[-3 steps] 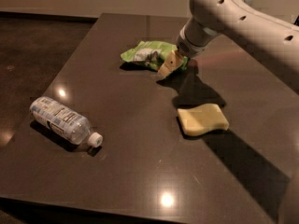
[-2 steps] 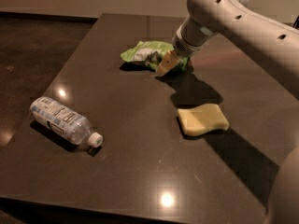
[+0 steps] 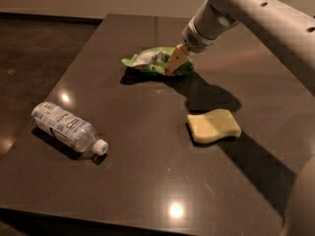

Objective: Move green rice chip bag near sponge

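The green rice chip bag (image 3: 150,60) lies crumpled on the dark table (image 3: 147,146), toward the far middle. My gripper (image 3: 175,61) comes down from the white arm (image 3: 256,14) at the upper right and sits on the bag's right end, covering part of it. The pale yellow sponge (image 3: 213,125) lies flat on the table nearer the camera, to the right of the bag and well apart from it.
A clear plastic water bottle (image 3: 66,128) with a white cap lies on its side near the table's left edge. The arm's shadow falls between the bag and the sponge. The table's front edge is close at the bottom.
The gripper has shifted slightly left and away, further onto the bag's right end. The bag has shifted slightly left; the sponge and bottle have not moved.
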Robot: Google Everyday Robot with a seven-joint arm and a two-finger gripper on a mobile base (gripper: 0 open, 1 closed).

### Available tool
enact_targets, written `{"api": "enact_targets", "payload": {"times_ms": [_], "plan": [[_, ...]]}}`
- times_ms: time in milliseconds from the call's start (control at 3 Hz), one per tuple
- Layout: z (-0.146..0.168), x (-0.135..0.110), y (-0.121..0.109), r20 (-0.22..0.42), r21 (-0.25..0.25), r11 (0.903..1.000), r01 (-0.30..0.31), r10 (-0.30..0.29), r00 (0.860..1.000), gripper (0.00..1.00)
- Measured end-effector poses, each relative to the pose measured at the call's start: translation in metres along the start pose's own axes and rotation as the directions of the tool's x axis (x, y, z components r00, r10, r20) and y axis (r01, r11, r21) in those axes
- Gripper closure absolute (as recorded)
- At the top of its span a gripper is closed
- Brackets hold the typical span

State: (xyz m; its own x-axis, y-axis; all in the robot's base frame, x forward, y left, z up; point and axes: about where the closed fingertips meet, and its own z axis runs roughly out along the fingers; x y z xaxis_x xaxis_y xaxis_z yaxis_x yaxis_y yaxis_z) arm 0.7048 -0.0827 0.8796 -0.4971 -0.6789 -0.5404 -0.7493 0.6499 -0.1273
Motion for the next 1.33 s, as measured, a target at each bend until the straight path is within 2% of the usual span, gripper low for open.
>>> {"api": "enact_targets", "payload": {"times_ms": [333, 667, 1000, 1333], "plan": [[-0.035, 0.005, 0.015, -0.017, -0.014, 0.9991, 0.04, -0.04, 0.999, 0.88], [-0.078, 0.017, 0.043, -0.04, -0.025, 0.9941, 0.106, -0.106, 0.994, 1.0], [-0.116, 0.04, 0.066, -0.072, -0.026, 0.9866, 0.161, -0.162, 0.984, 0.82], [-0.137, 0.062, 0.076, -0.101, -0.03, 0.9828, 0.182, -0.184, 0.978, 0.59]]}}
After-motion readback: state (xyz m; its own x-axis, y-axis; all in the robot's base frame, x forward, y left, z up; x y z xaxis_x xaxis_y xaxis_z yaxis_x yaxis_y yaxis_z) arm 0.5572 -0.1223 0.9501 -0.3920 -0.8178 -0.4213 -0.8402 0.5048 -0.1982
